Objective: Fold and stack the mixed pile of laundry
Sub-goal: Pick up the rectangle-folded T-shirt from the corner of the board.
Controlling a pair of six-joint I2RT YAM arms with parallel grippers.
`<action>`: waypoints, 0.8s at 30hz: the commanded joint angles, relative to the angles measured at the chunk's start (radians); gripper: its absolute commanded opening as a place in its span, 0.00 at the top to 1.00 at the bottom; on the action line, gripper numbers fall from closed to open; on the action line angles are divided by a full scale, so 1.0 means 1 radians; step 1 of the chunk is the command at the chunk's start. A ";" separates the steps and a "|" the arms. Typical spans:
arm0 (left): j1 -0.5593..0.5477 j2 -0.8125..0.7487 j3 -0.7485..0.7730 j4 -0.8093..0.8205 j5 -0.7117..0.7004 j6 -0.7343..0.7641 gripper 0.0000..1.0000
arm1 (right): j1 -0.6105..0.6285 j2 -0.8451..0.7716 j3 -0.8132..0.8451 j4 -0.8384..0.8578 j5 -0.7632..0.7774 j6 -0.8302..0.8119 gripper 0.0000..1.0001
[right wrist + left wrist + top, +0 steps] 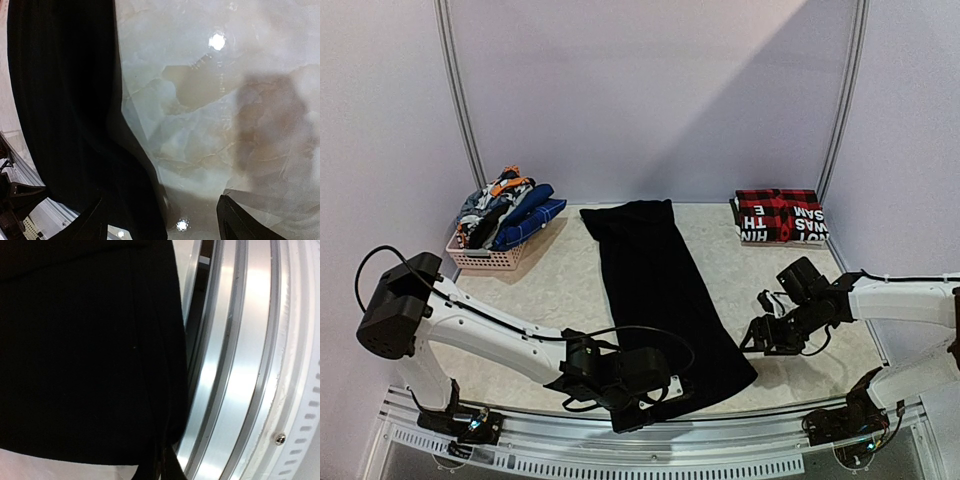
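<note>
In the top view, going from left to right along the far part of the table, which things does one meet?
basket holding clothes → black T-shirt → red plaid garment

One black T-shirt lies down the middle of the single table (560, 290), and one folded red-and-black plaid piece (780, 215) sits at the far right. At the far left stands one pale basket (480, 258) holding a heap of garments (490, 205), too bundled to count, with one blue plaid shirt (532, 218) among them. Two arms are in view, the left arm (490, 330) and the right arm (900, 298).
</note>
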 commanded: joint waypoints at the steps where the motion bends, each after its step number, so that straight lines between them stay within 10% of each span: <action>1: -0.009 0.011 -0.015 0.015 -0.016 0.005 1.00 | 0.010 0.018 -0.021 0.020 -0.038 -0.013 0.26; 15: -0.007 0.006 -0.030 0.022 -0.028 -0.005 1.00 | 0.041 0.053 -0.036 0.021 -0.140 -0.025 0.46; 24: -0.007 -0.002 -0.033 0.031 -0.027 -0.008 1.00 | 0.099 0.058 -0.021 -0.004 -0.169 -0.027 0.82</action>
